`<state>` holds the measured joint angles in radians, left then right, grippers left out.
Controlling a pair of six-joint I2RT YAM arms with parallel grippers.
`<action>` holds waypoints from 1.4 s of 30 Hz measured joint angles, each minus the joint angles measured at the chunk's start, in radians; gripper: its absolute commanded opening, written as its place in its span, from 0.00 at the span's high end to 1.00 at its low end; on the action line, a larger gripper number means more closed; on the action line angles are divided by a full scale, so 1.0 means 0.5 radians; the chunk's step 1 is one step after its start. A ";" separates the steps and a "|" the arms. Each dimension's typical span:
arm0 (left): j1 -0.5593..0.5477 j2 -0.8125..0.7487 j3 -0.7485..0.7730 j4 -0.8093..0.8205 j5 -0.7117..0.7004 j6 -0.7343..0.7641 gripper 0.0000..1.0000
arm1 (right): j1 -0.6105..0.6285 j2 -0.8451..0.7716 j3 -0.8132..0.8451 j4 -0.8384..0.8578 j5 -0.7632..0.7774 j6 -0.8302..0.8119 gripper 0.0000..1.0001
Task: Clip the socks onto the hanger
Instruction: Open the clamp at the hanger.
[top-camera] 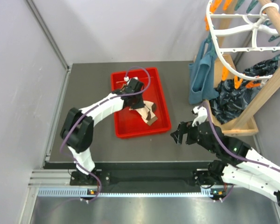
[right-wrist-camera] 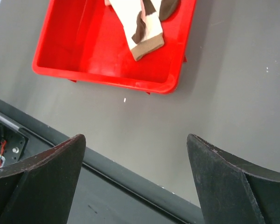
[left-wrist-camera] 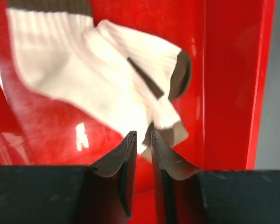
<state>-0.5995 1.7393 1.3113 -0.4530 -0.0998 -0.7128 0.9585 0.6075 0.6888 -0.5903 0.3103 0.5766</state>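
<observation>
Scene: you look down on a dark grey table [top-camera: 93, 79] with two arms mounted at its near edge.
Socks: the cream socks [top-camera: 147, 112] with dark brown toe and heel patches lie bunched together inside a red tray [top-camera: 154, 79] at the middle of the table, toward its right wall.
Left gripper: your left gripper [left-wrist-camera: 142, 135] is over the tray, pointing down at the socks [left-wrist-camera: 98, 79]. Its fingers are drawn almost together with only a thin slit between them. The tips sit right at the socks' lower edge, and you cannot tell whether any fabric is caught.
Right gripper: your right gripper [right-wrist-camera: 135, 140] is spread wide and holds nothing. It hangs over bare table to the right of the tray [right-wrist-camera: 84, 51].
Hanger: the white round hanger [top-camera: 219, 49], ringed with orange pegs [top-camera: 238, 83] and teal ones, hangs at the far right on a slanted wooden pole frame [top-camera: 270, 84], well apart from the socks.
Beside the frame: a teal-blue cloth [top-camera: 200, 79] hangs to its left, and dark patterned fabric [top-camera: 233, 100] hangs above its foot.
</observation>
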 measured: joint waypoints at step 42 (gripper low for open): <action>-0.818 0.795 0.641 2.646 0.706 0.526 0.39 | -0.257 0.831 2.399 -1.140 1.284 -0.391 0.32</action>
<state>-1.0084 2.1368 1.6318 0.8700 0.2535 -0.4500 0.8299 1.0229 1.8881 -1.1603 0.9524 0.3809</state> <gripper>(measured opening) 0.614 0.688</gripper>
